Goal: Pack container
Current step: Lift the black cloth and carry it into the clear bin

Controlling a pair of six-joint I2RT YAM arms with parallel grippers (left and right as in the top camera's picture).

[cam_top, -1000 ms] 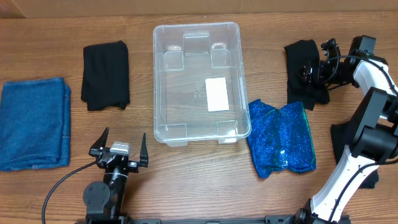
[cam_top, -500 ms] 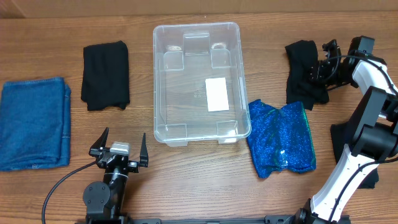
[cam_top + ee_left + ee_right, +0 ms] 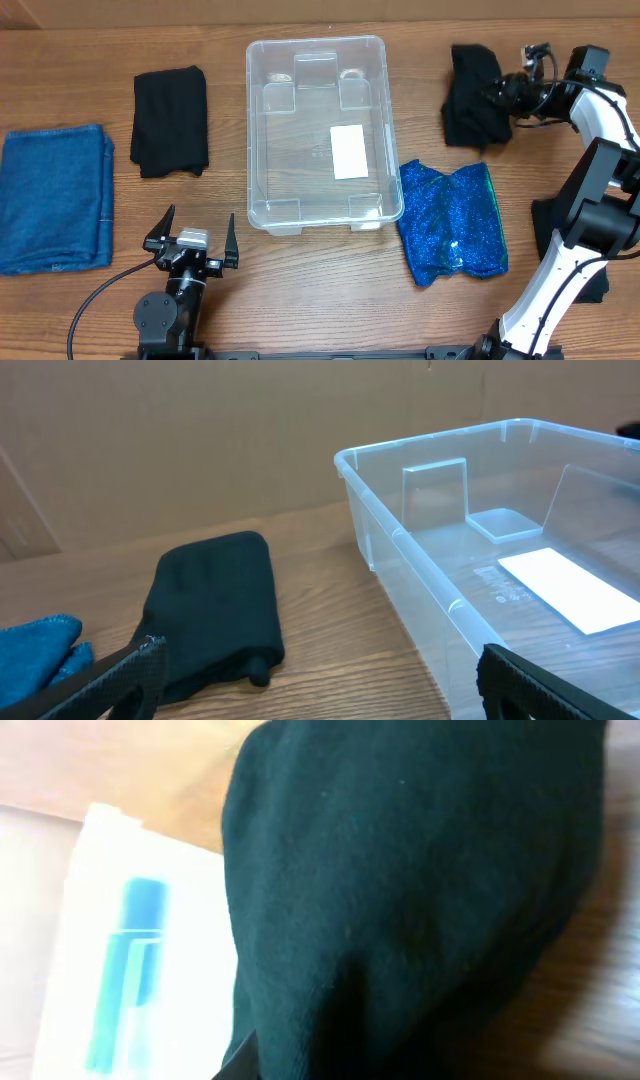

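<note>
The spread left fingers (image 3: 100, 678) have a short stretch of bare counter (image 3: 300, 290) ahead. Beyond it a folded black cloth (image 3: 170, 120) blocks ahead-left, and the wall of the clear container (image 3: 254, 150) blocks ahead-right. A bare strip runs between them. The container's top is open, with nothing inside. The right fingers (image 3: 507, 90) are pinched into a bunched black cloth (image 3: 470, 95) that fills the space before them.

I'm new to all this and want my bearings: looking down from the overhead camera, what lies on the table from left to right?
From the left: folded blue denim cloth → folded black cloth → clear container → bunched black cloth → right gripper, gripping that cloth.
</note>
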